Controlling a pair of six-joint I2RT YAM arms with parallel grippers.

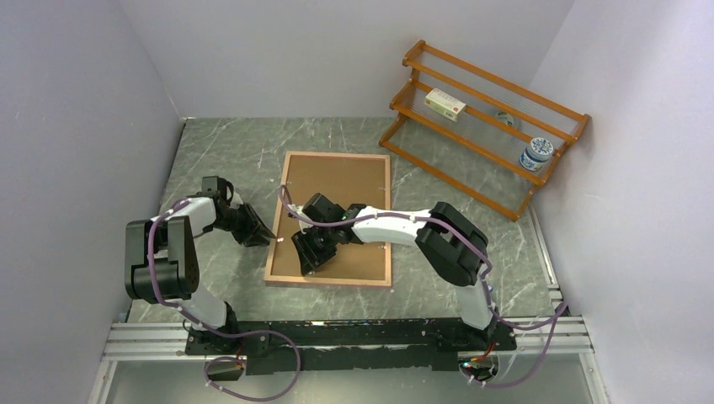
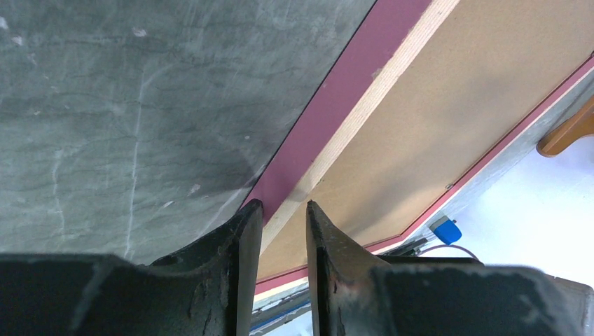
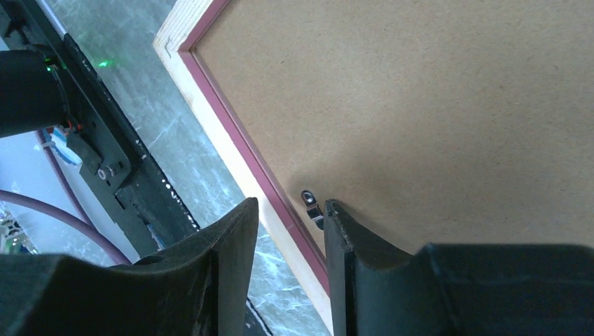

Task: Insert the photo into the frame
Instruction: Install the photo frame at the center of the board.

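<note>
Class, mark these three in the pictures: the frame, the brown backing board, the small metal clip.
frame (image 2: 364, 112): left wrist view, light wood rail.
backing board (image 1: 341, 181): top view, bare far half.
metal clip (image 3: 312, 205): right wrist view, its tab.

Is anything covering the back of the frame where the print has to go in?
Yes: a brown backing board fills the back of the pink, wood-backed frame, with a small black clip on its edge beside the right fingers.

Soft, even light; the overhead view is sharp with faint shadows. Up close the left tool (image 2: 284, 210) looks dark and blurred, a dim shadow on the worktop (image 2: 105, 105) beside it.
</note>
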